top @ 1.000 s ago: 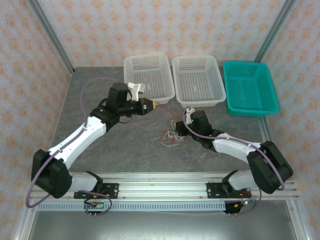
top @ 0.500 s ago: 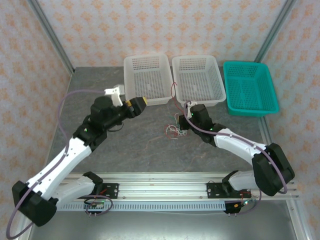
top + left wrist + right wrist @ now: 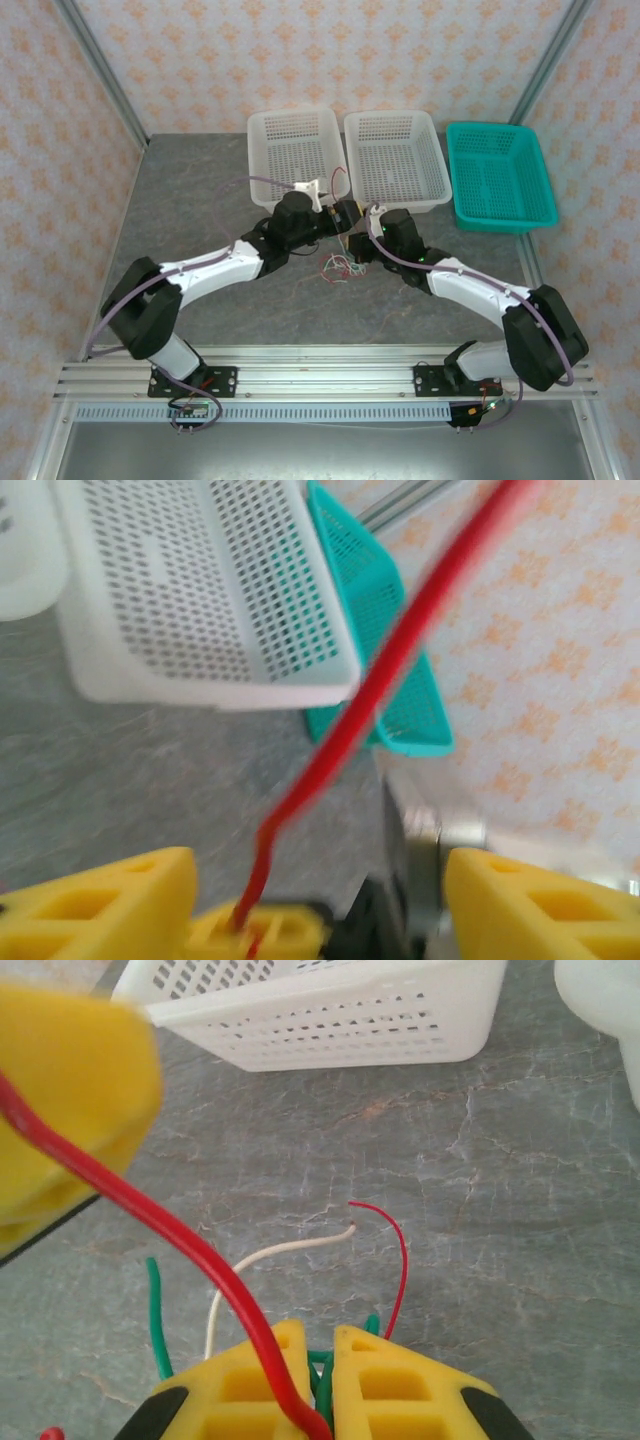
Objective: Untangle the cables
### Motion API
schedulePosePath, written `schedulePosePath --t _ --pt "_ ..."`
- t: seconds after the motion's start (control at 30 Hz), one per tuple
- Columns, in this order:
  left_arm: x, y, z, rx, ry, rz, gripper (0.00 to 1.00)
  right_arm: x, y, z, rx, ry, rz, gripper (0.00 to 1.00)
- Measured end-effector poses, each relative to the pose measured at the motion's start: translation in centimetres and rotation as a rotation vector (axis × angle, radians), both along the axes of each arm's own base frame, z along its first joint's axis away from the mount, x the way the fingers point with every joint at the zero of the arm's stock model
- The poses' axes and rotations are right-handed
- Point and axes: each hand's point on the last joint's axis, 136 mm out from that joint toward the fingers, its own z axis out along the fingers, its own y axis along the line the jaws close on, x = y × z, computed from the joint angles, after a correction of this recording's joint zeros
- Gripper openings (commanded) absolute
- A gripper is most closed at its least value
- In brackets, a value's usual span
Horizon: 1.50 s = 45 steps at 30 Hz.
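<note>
Risks:
- left gripper [image 3: 320,880] has fingers spread wide, with thin red wire [image 3: 400,670] loose between them; off-centre closing likely misses it.
- right gripper [image 3: 318,1360] is pinched shut on tangle of hair-thin red, green and whitish cables [image 3: 340,266], which lies mid-table; hard pull may tighten knot or slip wire out.
- grippers sit close together, so collision possible.

Surface and room:
- grey marbled tabletop [image 3: 200,210].
- two white mesh baskets [image 3: 295,155] and teal plastic basket [image 3: 500,175] at far edge.
- peach patterned walls [image 3: 300,50].
</note>
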Motion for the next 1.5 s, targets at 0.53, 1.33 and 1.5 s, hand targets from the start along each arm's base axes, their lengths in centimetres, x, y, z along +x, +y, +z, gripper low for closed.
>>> schedulePosePath --t 0.53,1.33,1.5 --pt "1.0 3.1 0.6 0.015 0.051 0.039 0.0 2.1 0.2 -0.7 0.107 0.011 -0.168 0.2" --pt "2.7 4.3 4.1 0.01 -0.05 0.079 0.0 -2.8 -3.0 0.5 0.073 -0.071 -0.116 0.99" --pt "2.4 3.7 3.8 0.014 -0.044 0.066 0.0 -1.6 -4.1 2.5 0.007 -0.202 -0.148 0.9"
